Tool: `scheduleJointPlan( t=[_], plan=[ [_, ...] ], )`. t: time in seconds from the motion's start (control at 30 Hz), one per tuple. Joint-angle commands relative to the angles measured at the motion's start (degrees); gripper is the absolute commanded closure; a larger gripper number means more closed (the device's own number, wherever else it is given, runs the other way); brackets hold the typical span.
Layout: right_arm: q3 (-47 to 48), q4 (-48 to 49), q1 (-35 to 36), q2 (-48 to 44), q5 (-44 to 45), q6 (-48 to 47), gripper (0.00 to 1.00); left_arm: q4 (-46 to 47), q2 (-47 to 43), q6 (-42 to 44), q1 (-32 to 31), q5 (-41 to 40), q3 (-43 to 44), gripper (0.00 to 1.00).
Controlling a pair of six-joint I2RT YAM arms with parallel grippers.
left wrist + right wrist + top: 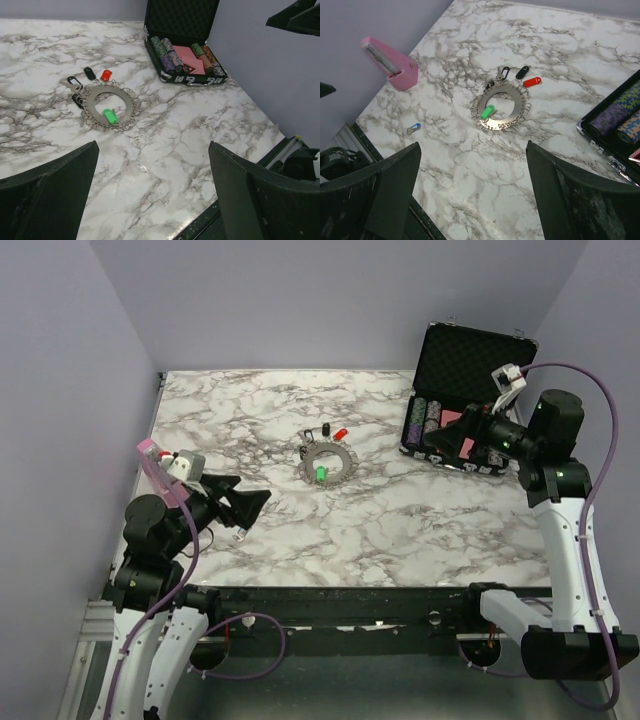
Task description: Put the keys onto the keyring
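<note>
- Two grippers hang over the marble table (400, 530), and neither has anything in it. The left gripper (253, 488) is high over the table's left side, its jaws spread wide and empty.
- On that side, toward the near edge, a blue key (413, 129) lies alone on the marble, well apart from the other keys.
- Near the middle of the table the keyring (325, 462) lies flat, a silvery ring with small loops all round its rim.
- Against the ring's far-left rim rests a black-framed key (504, 73). It is too small to tell whether it is hooked on.
- A green key (110, 116) sits on the near part of the ring, its head across the inner edge. Whether it is threaded onto a loop cannot be told.
- Just beyond the far rim lie a black key (89, 72) and, to its right, a red key (105, 75), close together on the bare marble. The red one points toward the rim.
- At the far right stands an open black case (470, 370), lid upright, with rows of striped poker chips (167, 52) inside.
- The right gripper (435, 443) hovers at the case's front edge, pointing toward the middle of the table. Its jaws are also wide apart and hold nothing.
</note>
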Motion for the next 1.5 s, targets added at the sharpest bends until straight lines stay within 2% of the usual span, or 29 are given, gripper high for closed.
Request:
scheduleJointPlan(
  t=[0.0, 0.2, 0.23, 0.47, 0.8, 1.1, 1.47],
  plan=[
    [-0.81, 3.79, -0.33, -2.22, 5.16, 5.89, 0.06, 0.48, -2.45, -6.09, 0.35, 1.86, 0.08, 0.01],
    [-2.04, 6.78, -0.33, -3.98, 8.68, 10.46, 0.03, -2.08, -3.86, -6.44, 0.26, 0.45, 0.7, 0.01],
    [-2.13, 7.04, -0.33, -3.89, 9.03, 10.9, 0.0, -2.34, -4.03, -6.53, 0.26, 0.27, 0.7, 0.01],
    [-2.04, 9.06, -0.42, -2.84, 7.28, 12.84, 0.0, -4.45, -4.57, -6.18, 0.26, -2.54, 1.13, 0.01],
    [-3.45, 9.59, -0.33, -3.1, 7.63, 12.05, 0.0, -4.98, -3.95, -4.42, 0.26, -2.28, 0.7, 0.01],
    [-3.89, 10.12, -0.42, -1.43, 8.6, 12.66, 0.0, -0.25, -4.39, -5.65, 0.26, -0.35, -3.34, 0.01],
    [-4.06, 10.12, -2.09, -0.82, 8.42, 12.58, 0.0, 0.73, -3.68, -4.07, 0.26, -0.35, -5.01, 0.01]
  ],
)
